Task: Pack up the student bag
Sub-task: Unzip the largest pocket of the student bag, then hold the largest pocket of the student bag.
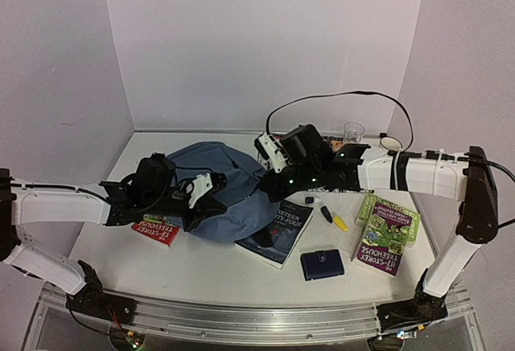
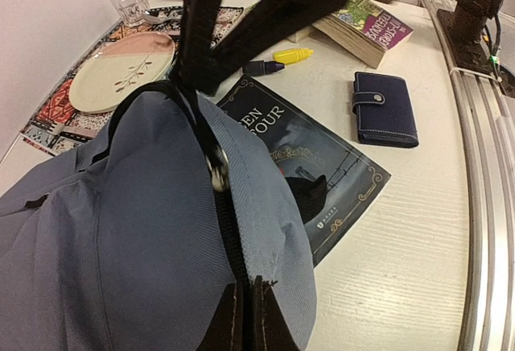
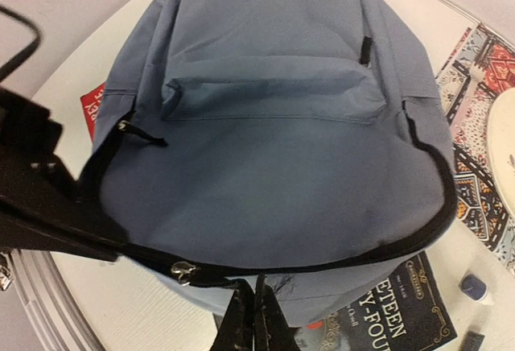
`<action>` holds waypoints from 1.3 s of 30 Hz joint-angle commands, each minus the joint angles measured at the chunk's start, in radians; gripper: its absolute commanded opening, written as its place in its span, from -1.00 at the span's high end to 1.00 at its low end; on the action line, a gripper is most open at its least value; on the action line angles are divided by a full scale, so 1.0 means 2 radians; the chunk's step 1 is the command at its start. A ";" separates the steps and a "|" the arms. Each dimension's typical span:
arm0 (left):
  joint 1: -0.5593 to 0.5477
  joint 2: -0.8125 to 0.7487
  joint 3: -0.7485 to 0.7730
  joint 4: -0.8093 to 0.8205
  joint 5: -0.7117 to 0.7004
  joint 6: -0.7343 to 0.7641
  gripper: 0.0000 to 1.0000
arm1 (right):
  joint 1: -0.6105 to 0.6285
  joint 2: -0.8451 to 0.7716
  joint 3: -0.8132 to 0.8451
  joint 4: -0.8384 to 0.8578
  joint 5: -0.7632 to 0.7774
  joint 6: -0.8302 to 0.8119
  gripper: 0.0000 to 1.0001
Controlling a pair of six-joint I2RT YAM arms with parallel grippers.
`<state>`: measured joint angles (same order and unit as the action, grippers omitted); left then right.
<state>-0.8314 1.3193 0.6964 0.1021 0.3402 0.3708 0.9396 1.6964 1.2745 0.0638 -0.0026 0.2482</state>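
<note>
The slate-blue student bag [image 1: 229, 186] lies flat at the table's centre-left, its black zip trim along the near edge. My left gripper [image 1: 208, 204] is shut on the bag's fabric beside the zip; in the left wrist view its fingers [image 2: 229, 323] pinch the blue cloth [image 2: 121, 238] next to the metal zip pull [image 2: 217, 172]. My right gripper [image 1: 272, 182] is shut on the bag's edge from the right; in the right wrist view its fingers [image 3: 241, 323] clamp the fabric just below the black zip trim [image 3: 322, 254]. The bag [image 3: 273, 125] looks closed.
A dark book [image 1: 280, 229] lies partly under the bag's right edge. A navy wallet [image 1: 322, 265], a yellow marker [image 1: 334, 220], green-purple books [image 1: 386, 226] and a red book [image 1: 158, 231] lie around. A glass [image 1: 352, 132], plate [image 2: 121, 73] and placemat [image 2: 56, 113] sit behind.
</note>
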 commanded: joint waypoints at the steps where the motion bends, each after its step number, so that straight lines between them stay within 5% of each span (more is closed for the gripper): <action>1: -0.001 -0.066 -0.028 -0.036 -0.012 0.020 1.00 | -0.046 -0.038 -0.008 -0.015 0.048 -0.009 1.00; 8: -0.002 -0.128 -0.047 -0.128 -0.082 0.044 1.00 | -0.095 -0.042 -0.010 -0.031 0.076 0.002 1.00; 12: -0.001 -0.167 -0.055 -0.142 -0.113 0.046 0.91 | -0.092 -0.029 0.002 -0.030 0.014 -0.018 1.00; 17: -0.002 -0.161 -0.035 -0.115 -0.074 0.007 0.00 | -0.060 -0.015 0.007 -0.018 -0.015 -0.033 1.00; 24: -0.002 -0.113 -0.001 0.001 -0.036 -0.100 -0.50 | -0.032 -0.018 0.005 -0.003 -0.027 -0.023 1.00; 30: -0.009 -0.016 0.070 0.034 -0.018 -0.175 -0.60 | -0.018 -0.023 0.009 -0.001 -0.031 -0.020 1.00; 39: -0.041 0.103 0.144 0.036 0.003 -0.176 -0.54 | -0.015 -0.028 0.016 -0.001 -0.026 -0.018 1.00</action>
<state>-0.8910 1.4661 0.9225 0.1354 0.3130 0.0416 0.9042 1.6642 1.2610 0.0376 -0.0482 0.2062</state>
